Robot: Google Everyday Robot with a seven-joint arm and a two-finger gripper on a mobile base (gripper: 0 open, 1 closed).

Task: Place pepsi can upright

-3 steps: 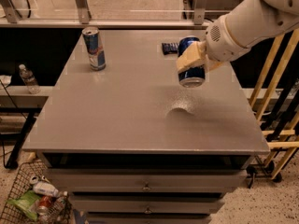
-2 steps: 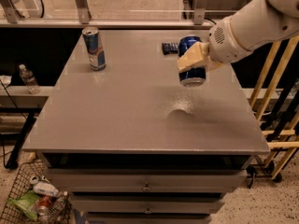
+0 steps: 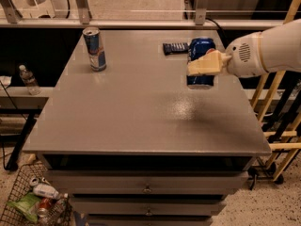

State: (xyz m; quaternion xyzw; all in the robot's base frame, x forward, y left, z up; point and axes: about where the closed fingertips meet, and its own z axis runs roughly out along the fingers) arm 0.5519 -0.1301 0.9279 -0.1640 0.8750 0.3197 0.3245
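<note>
The pepsi can [image 3: 201, 51] is dark blue with a silver top and is held upright over the right side of the grey table [image 3: 141, 107]. Its base is well above the tabletop. My gripper [image 3: 205, 65] reaches in from the right on a white arm [image 3: 268, 51]. Its cream fingers [image 3: 207, 63] are closed around the middle of the can and hide part of its front.
A taller, slim blue-and-silver can [image 3: 95, 48] stands at the back left of the table. A dark flat packet [image 3: 175, 47] lies just behind the pepsi can. A water bottle [image 3: 29, 79] sits on a low shelf at left, a wire basket of trash [image 3: 33, 201] stands below, and yellow wooden rails [image 3: 277, 126] are at right.
The can was tilted in the gripper; now it is upright. The gripper and can have shifted slightly right.
</note>
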